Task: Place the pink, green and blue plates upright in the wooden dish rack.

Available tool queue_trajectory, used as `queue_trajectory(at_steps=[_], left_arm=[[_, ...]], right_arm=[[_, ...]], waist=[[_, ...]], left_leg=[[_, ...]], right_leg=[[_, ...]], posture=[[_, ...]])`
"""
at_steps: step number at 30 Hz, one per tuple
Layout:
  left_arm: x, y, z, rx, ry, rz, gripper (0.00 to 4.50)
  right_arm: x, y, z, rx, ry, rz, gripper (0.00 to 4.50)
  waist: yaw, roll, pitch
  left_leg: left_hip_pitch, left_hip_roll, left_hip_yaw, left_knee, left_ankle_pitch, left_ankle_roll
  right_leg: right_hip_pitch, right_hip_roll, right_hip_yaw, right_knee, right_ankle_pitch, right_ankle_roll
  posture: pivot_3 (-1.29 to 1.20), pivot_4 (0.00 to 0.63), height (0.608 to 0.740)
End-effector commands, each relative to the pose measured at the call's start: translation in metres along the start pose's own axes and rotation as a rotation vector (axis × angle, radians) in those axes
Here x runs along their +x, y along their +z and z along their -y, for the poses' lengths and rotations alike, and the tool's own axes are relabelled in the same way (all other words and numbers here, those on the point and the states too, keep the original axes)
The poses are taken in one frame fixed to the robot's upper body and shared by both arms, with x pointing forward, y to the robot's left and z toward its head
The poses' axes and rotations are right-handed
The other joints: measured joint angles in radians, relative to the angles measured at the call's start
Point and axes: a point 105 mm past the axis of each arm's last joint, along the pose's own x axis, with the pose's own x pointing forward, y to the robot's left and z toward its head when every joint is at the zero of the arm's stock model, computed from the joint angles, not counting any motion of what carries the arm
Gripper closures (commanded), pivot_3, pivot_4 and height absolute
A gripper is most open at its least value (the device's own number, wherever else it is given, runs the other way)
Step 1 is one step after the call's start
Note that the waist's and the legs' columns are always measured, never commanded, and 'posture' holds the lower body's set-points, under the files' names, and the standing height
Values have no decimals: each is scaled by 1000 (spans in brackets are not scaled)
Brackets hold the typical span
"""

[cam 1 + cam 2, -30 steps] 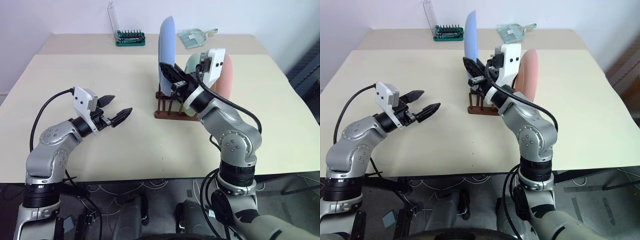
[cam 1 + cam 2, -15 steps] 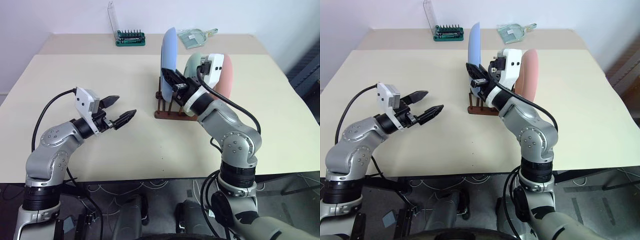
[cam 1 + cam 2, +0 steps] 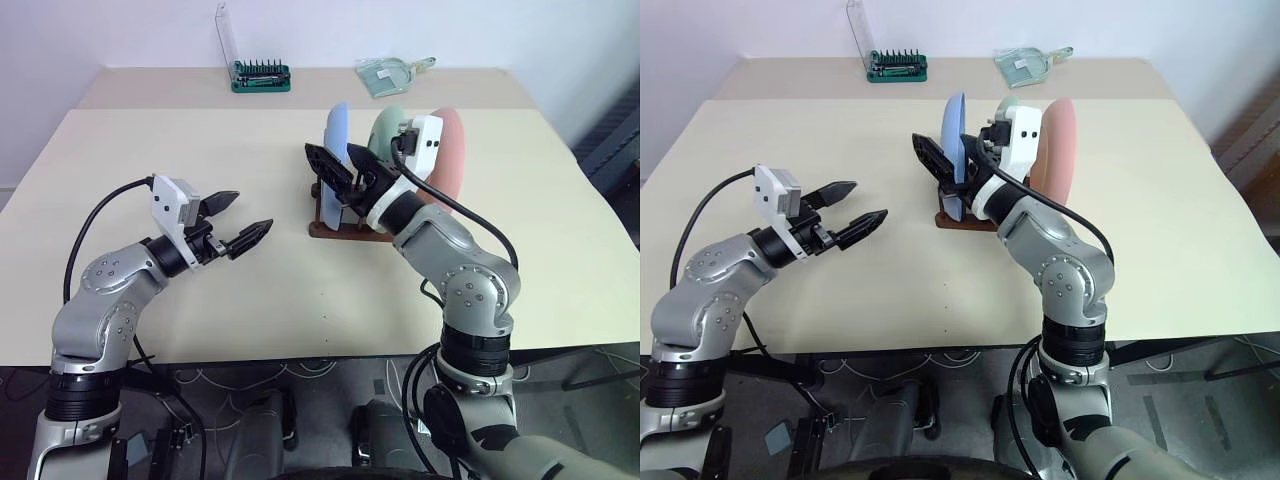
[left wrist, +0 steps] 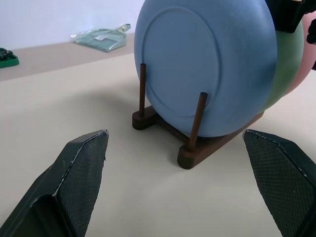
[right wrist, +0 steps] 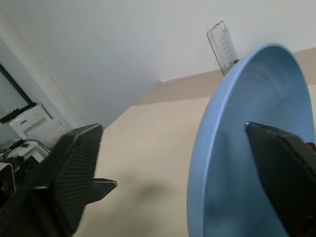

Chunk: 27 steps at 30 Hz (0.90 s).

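The blue plate (image 3: 336, 140) stands on edge between the front pegs of the wooden dish rack (image 3: 338, 229); the left wrist view shows its back (image 4: 202, 64) held by two pegs. The green plate (image 3: 384, 127) and the pink plate (image 3: 452, 152) stand upright behind it in the same rack. My right gripper (image 3: 344, 170) is open, with one finger on each side of the blue plate and not pinching it. To the left, my left gripper (image 3: 251, 213) hovers open and empty over the table, pointing at the rack.
A green tray of screwdriver bits (image 3: 261, 75) with a clear lid stands at the table's far edge. A clear plastic scoop (image 3: 392, 72) lies to the right of the tray. The beige table (image 3: 200, 140) spreads wide on both sides of the rack.
The blue plate has come down from its raised position into the rack. My right gripper, shut on the plate before, has opened and let go. The left arm has stayed put.
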Motion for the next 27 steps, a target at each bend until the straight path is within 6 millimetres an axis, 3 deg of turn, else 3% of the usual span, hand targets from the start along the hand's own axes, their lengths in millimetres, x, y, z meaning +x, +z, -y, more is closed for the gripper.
queue_trajectory(at_steps=[1,13,16,19,24,27], left_arm=[[2,8,6,25,-21,28,0],[6,8,10,14,-35,34,0],[10,5,6,14,-45,30,0],[13,4,4,8,-52,34,0],[17,-4,2,9,-69,16,0],[15,-7,-3,14,-63,8,0]], right_arm=[[1,13,-15,-88,60,36,45],[-12,42,-22,-463,121,37,45],[-35,61,-27,-661,176,58,45],[-58,75,0,-746,66,18,45],[-111,98,25,-749,7,11,45],[-132,97,30,-733,-4,-37,45]], waist=[[0,0,0],[1,0,0],[7,1,1],[10,0,0],[11,0,0],[10,0,0]], left_leg=[[0,0,0,0,0,0],[0,0,0,0,0,0],[-1,0,0,0,0,1],[-1,0,0,0,-1,2],[0,0,0,0,-1,2],[0,0,0,0,-2,3]], right_leg=[[0,0,0,0,0,0],[0,0,0,-1,0,0],[0,-1,0,-2,0,0],[1,-1,-1,-4,0,0],[3,-1,-1,-6,0,0],[4,-1,-1,-7,0,0]], posture=[[0,150,736],[0,150,736],[0,150,736],[0,150,736],[0,150,736],[0,150,736]])
